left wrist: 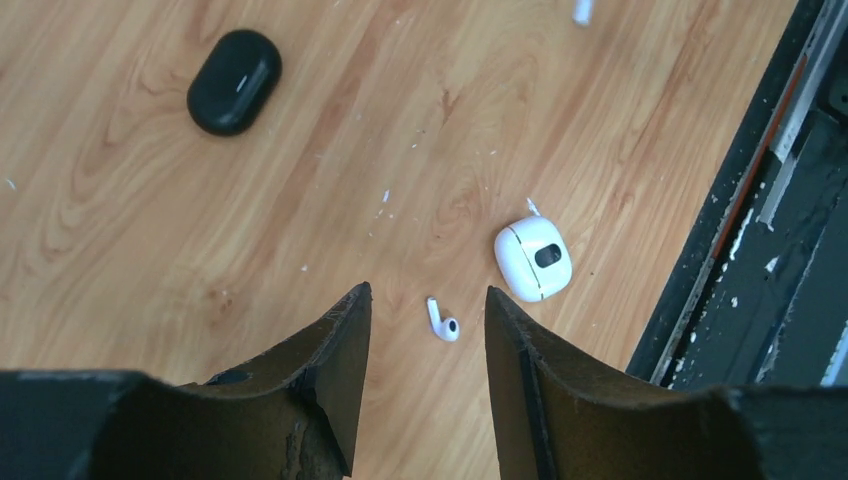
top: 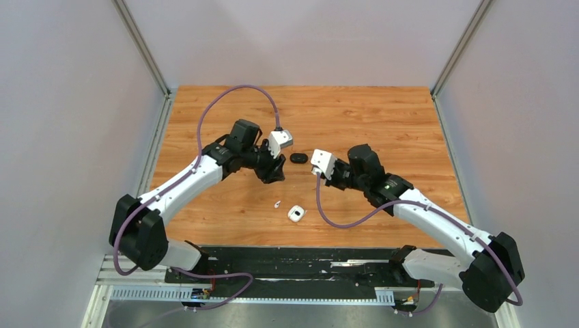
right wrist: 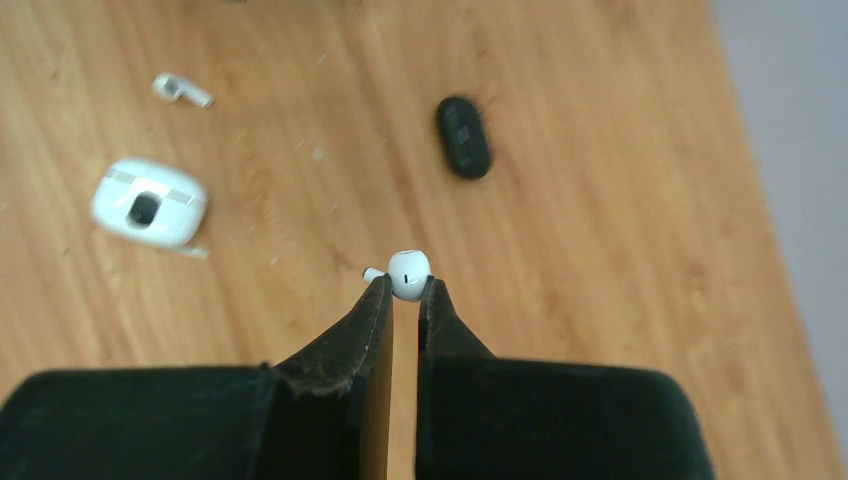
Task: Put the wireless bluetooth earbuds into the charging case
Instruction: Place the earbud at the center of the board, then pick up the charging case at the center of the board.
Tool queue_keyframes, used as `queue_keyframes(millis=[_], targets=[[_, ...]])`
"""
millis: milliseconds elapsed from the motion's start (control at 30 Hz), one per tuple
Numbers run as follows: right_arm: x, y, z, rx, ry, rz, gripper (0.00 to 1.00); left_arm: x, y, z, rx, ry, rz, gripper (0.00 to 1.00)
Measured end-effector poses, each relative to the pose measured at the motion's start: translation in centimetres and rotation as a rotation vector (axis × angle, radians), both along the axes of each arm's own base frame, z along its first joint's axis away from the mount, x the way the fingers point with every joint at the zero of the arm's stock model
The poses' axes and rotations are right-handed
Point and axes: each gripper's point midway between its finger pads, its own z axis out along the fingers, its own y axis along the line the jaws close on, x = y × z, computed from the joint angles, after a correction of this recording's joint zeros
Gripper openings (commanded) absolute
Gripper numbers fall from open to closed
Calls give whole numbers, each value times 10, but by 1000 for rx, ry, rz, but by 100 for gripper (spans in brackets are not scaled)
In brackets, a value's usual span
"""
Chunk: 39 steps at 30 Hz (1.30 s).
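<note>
One earbud [left wrist: 443,322] lies on the wood, seen between and below the fingertips of my left gripper [left wrist: 425,290], which is open and holds nothing. In the top view this earbud [top: 278,203] lies just left of the white charging case [top: 296,213]. My left gripper [top: 274,174] hangs above and behind both. The case [left wrist: 533,258] shows a dark oval on its upper face. My right gripper [right wrist: 407,285] is shut on the other earbud [right wrist: 408,272], pinched at the fingertips above the table. From there the case [right wrist: 150,203] is to the left. In the top view my right gripper [top: 321,171] is right of the left one.
A black oval object [top: 298,158] lies on the wood between the two grippers, behind the case. A thin white fleck [left wrist: 532,205] sits beside the case. The black rail [left wrist: 740,250] at the table's near edge runs close to the case.
</note>
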Motion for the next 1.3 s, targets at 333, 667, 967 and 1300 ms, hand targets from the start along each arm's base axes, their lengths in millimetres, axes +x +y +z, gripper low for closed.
queue_keyframes(millis=[333, 667, 967, 1300], targets=[[-75, -43, -137, -214, 445, 101, 0, 9, 29, -15, 20, 231, 267, 52], [-74, -40, -167, -275, 534, 214, 31, 17, 60, -19, 1, 332, 406, 53], [-36, -24, -118, -231, 527, 239, 48, 14, 60, -15, -21, 349, 394, 55], [-36, 35, -122, -177, 503, 584, 58, 18, 72, -9, -110, 449, 473, 60]])
